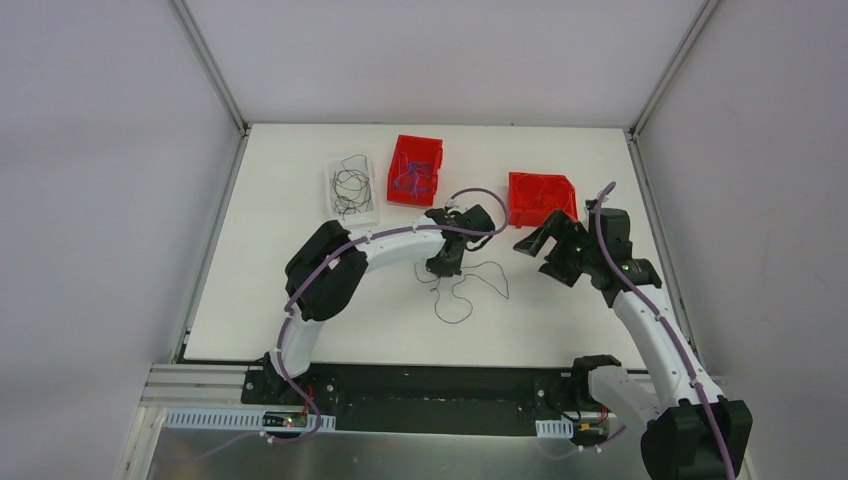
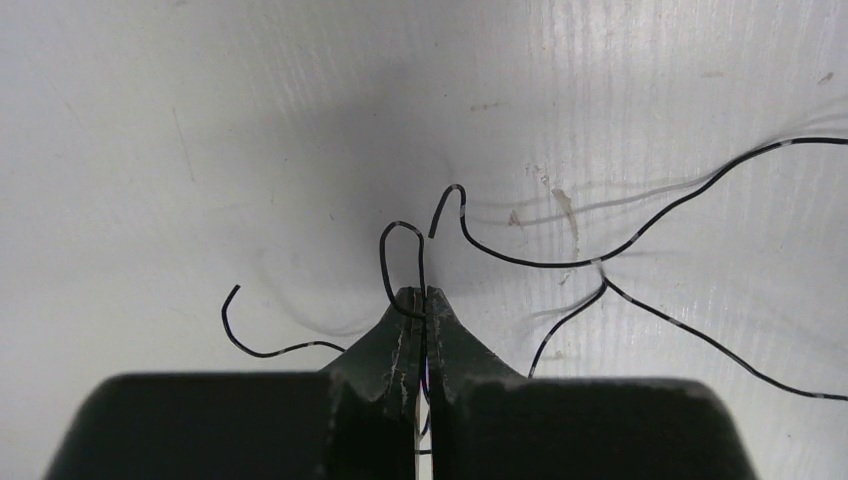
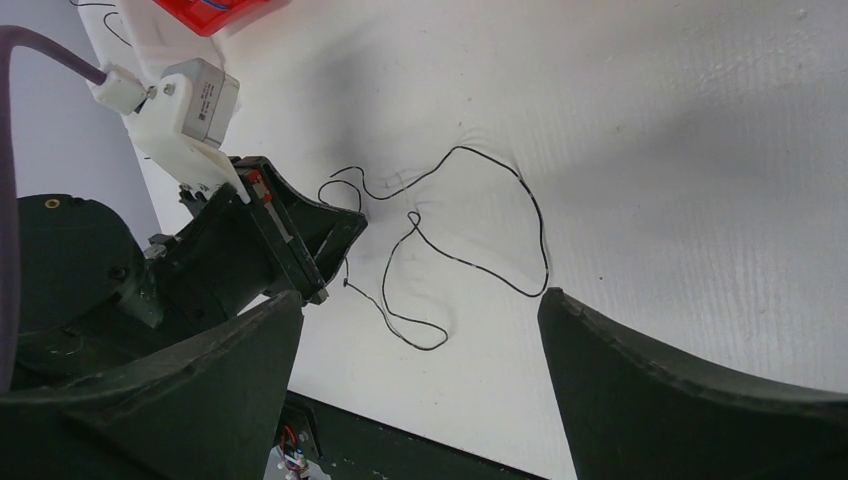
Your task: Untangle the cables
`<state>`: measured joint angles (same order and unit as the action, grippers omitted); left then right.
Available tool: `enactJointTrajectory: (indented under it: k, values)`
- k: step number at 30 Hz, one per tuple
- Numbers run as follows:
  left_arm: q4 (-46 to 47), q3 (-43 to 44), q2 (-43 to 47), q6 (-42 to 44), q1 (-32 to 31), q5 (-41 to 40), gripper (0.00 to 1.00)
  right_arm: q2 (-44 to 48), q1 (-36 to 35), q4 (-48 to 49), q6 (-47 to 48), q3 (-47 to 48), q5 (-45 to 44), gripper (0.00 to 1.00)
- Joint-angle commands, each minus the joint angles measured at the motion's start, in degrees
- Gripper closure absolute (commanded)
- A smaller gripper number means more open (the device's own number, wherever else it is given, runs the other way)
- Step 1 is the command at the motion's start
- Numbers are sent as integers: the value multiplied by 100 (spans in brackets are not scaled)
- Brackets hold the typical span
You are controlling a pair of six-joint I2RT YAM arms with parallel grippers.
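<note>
Black cable (image 2: 597, 262) is pinched in the fully closed left tool (image 2: 425, 296).

The black cable (image 2: 545, 266) disappears inside the closed left hand (image 2: 424, 295) and runs off the view's right edge.

In the overhead view my white-and-black jointed left arm (image 1: 390, 248) climbs from its base at the lower left, bends at a bulky black elbow left of centre and reaches right to the middle of the frame. Its black two-finger left gripper (image 1: 443, 262) points down. In its own wrist view the jaws are pressed together at bottom centre, pinching a thin black wire (image 2: 401, 223). My right arm (image 1: 650, 330), built the same, folds at the lower right corner and runs up the right side. Its right gripper (image 1: 545, 252) faces left with jaws spread wide, and its dark fingers (image 3: 660, 390) fill the lower corners of that wrist view.
</note>
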<state>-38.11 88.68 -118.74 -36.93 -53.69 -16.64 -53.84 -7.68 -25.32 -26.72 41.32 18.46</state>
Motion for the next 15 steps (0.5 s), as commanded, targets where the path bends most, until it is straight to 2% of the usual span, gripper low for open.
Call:
enactJointTrajectory:
  k: [1,2,3,5,7,9,15]
  values:
    - [-181,171,688,336,136,174,100,167,57,-10,56,-16,92,9]
    - [-184,224,764,382,136,195,100,175,59,-2,60,-26,103,8]
    - [-188,280,821,462,134,242,93,176,63,-7,62,-34,116,8]
    - [-181,366,881,562,136,392,63,179,74,-4,58,-36,132,8]
    - [-175,394,920,613,131,497,41,180,77,-7,49,-33,164,9]
    - [-76,363,940,780,124,690,32,209,77,-8,51,-38,163,9]
    - [154,356,777,1216,125,1488,22,309,118,-95,90,-26,162,9]
